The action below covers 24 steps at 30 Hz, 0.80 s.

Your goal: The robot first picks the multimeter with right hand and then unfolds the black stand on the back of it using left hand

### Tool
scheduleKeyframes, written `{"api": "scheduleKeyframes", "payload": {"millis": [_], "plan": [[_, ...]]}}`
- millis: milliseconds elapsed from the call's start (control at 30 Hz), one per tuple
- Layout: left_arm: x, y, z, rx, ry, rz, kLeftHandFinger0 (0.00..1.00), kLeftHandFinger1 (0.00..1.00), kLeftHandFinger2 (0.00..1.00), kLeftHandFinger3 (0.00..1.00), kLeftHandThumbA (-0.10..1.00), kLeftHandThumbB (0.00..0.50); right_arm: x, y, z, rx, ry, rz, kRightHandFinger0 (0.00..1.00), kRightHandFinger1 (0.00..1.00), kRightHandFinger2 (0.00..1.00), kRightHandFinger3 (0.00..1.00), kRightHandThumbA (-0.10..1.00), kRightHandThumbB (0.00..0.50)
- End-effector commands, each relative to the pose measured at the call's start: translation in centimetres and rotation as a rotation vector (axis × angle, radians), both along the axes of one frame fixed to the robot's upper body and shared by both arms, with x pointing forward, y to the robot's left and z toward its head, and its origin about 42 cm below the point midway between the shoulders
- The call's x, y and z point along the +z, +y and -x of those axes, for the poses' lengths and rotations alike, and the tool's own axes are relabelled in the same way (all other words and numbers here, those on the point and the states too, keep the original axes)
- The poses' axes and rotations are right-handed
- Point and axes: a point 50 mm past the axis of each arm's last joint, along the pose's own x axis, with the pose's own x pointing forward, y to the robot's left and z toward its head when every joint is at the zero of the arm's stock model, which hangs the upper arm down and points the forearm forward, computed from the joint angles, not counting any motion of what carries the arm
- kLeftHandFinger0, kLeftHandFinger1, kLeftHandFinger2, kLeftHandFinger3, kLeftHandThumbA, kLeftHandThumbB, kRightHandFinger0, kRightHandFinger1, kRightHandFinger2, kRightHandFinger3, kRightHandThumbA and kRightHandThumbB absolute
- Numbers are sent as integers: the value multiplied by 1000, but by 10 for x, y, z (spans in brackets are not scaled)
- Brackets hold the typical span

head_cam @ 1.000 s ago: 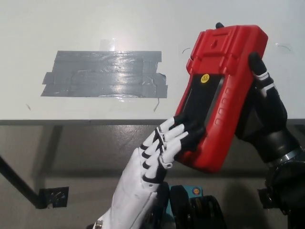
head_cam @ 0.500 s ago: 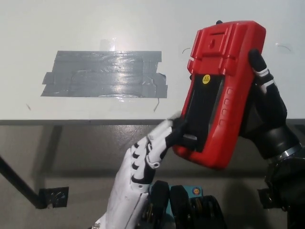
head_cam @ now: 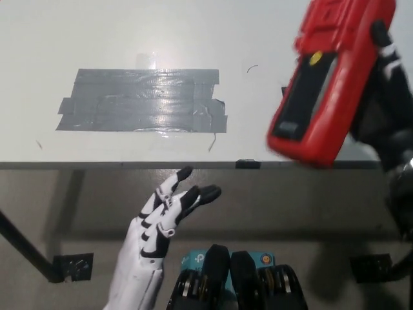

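Red plastic fills the upper right of the head view: the multimeter [head_cam: 330,81] is held aloft in the robot's black right hand [head_cam: 386,97], tilted with its top toward the picture's upper edge and its lower end hanging above the near edge of the table [head_cam: 116,32]. The hand's fingers wrap round the casing's right side from behind, gripping it. The back of the instrument faces the camera, and the black stand [head_cam: 304,97] runs down its middle as a dark panel, with a small grey tab at its lower end. A round yellow sticker [head_cam: 315,59] sits near the top of the panel; its print is too blurred to read, as is anything else on the case, which is smeared by motion.

Lower left of centre, the white left hand [head_cam: 169,206] hangs below the table's edge, well apart from the multimeter, its dark-tipped fingers spread and holding nothing.

On the pale tabletop lies a patch of grey tape [head_cam: 143,101], several overlapping strips with a glossy sheen. A small dark mark [head_cam: 248,164] sits on the table's front edge. Beneath the table, a dark table leg [head_cam: 22,245] slants across the floor beside a black square [head_cam: 72,266].
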Motion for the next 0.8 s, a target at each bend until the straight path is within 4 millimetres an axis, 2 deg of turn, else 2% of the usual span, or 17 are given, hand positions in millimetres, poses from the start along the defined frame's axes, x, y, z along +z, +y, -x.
{"api": "scheduleKeyframes", "payload": {"millis": [0, 33, 67, 133, 167, 200, 233, 267, 333, 433, 500, 533, 567, 633, 733, 767], "plan": [[-16, 19, -2, 93, -20, 3, 1000, 978, 955, 1000, 1000, 69, 40, -33, -44, -261, -84, 109, 108, 380, 708, 1000, -100, 135], [-16, 19, -2, 93, -21, 3, 1000, 981, 963, 1000, 1000, 63, 39, -34, -44, -262, -85, 109, 78, 357, 710, 1000, -100, 143], [-24, 23, -3, 122, 3, -12, 1000, 1000, 1000, 1000, 1000, 72, 43, -42, -57, -369, -75, 200, 54, 363, 737, 809, -100, 151], [-29, 25, -4, 140, 18, -18, 1000, 1000, 1000, 1000, 1000, 73, 46, -47, -63, -436, -77, 264, 3, 345, 726, 636, -100, 155], [-29, 25, -4, 141, 17, -18, 1000, 1000, 1000, 1000, 1000, 73, 46, -47, -64, -436, -78, 264, 0, 340, 723, 603, -100, 155], [-29, 25, -4, 141, 17, -18, 1000, 1000, 1000, 1000, 1000, 73, 46, -47, -64, -438, -79, 266, 0, 340, 723, 600, -100, 155], [-37, 37, -18, 164, 59, -32, 1000, 1000, 1000, 1000, 1000, 91, 57, -54, -85, -541, -101, 398, 21, 382, 751, 570, -100, 171], [-38, 38, -19, 168, 63, -33, 1000, 1000, 1000, 1000, 1000, 91, 58, -55, -88, -553, -105, 414, 19, 386, 750, 589, -100, 172], [-42, 49, -27, 200, 93, -43, 1000, 1000, 1000, 1000, 1000, 103, 70, -59, -105, -653, -139, 542, 0, 316, 691, 597, -100, 189], [-47, 57, -32, 240, 103, -41, 1000, 1000, 1000, 1000, 1000, 105, 85, -57, -112, -839, -239, 809, 0, 260, 637, 653, -100, 163], [-47, 57, -33, 242, 103, -40, 1000, 1000, 1000, 1000, 1000, 105, 86, -56, -113, -851, -247, 823, 0, 256, 630, 655, -100, 163], [-52, 60, -35, 253, 134, -24, 1000, 1000, 1000, 1000, 1000, 127, 96, -51, -123, -916, -328, 938, 0, 259, 631, 635, -100, 165], [-53, 61, -35, 253, 141, -20, 1000, 1000, 1000, 1000, 1000, 128, 99, -48, -127, -941, -338, 976, 0, 262, 622, 616, -100, 175], [-55, 61, -35, 256, 149, -17, 1000, 1000, 1000, 1000, 1000, 132, 103, -43, -135, -972, -356, 1055, 0, 249, 592, 586, -100, 146], [-55, 61, -35, 256, 150, -17, 1000, 1000, 1000, 1000, 1000, 133, 103, -42, -137, -978, -362, 1072, 0, 247, 588, 585, -100, 144], [-55, 60, -35, 256, 155, -19, 1000, 1000, 1000, 1000, 1000, 138, 107, -38, -145, -976, -386, 1112, 0, 255, 583, 579, -100, 156]]}}
